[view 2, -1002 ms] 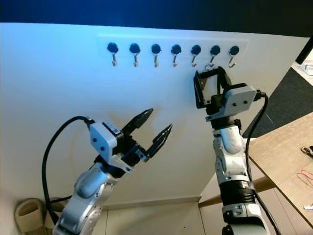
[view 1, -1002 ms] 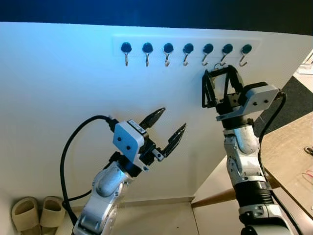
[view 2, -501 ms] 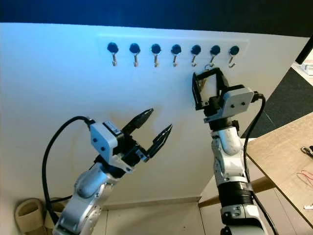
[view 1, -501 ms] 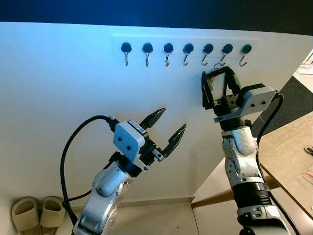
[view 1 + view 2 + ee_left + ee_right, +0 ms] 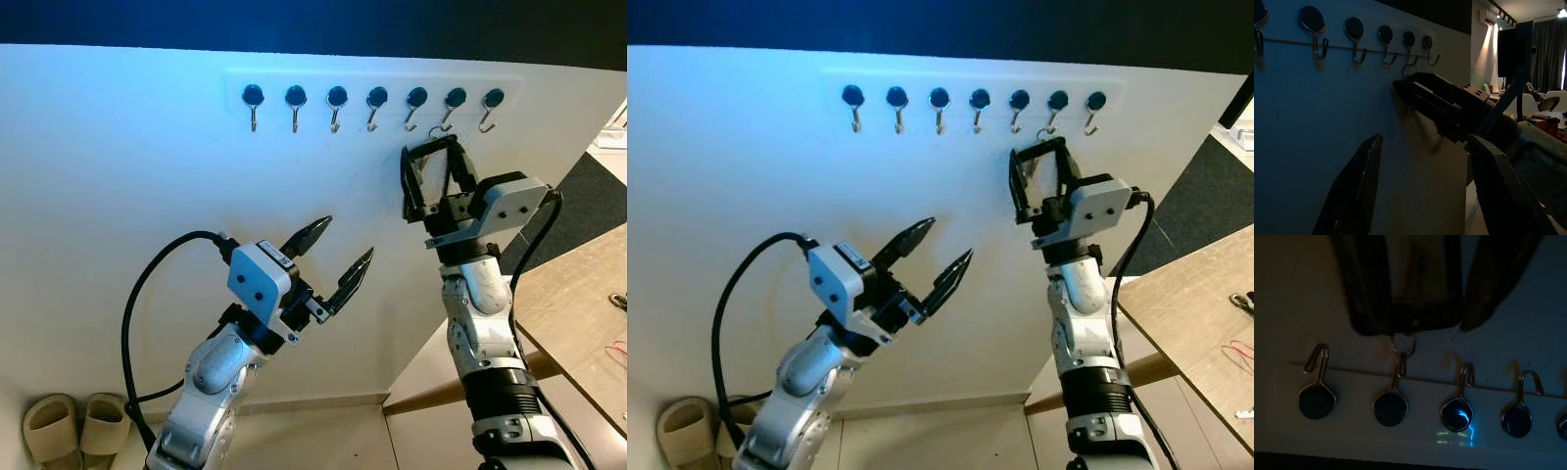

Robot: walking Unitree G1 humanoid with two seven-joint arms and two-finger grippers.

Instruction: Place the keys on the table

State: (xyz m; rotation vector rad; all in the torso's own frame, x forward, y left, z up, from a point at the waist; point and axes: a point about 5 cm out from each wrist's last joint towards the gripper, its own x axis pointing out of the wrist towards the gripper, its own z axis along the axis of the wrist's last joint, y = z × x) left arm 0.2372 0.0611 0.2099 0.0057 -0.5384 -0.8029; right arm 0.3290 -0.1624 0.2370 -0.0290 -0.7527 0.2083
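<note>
Hooks (image 5: 372, 106) on wall (image 5: 127, 215), table (image 5: 578, 304) right

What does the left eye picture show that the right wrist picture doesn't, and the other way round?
Extra in the left eye view: the left tool, open, slippers and a wooden table. Extra in the right wrist view: a blue glint on one hook's round base. Both share the row of hooks on the white wall and the metal ring hanging on one hook, with the right tool at it.

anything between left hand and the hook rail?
Nothing: bare white wall between the left hand and the hook rail, seen in the left eye view. The right hand sits off to the side.
</note>
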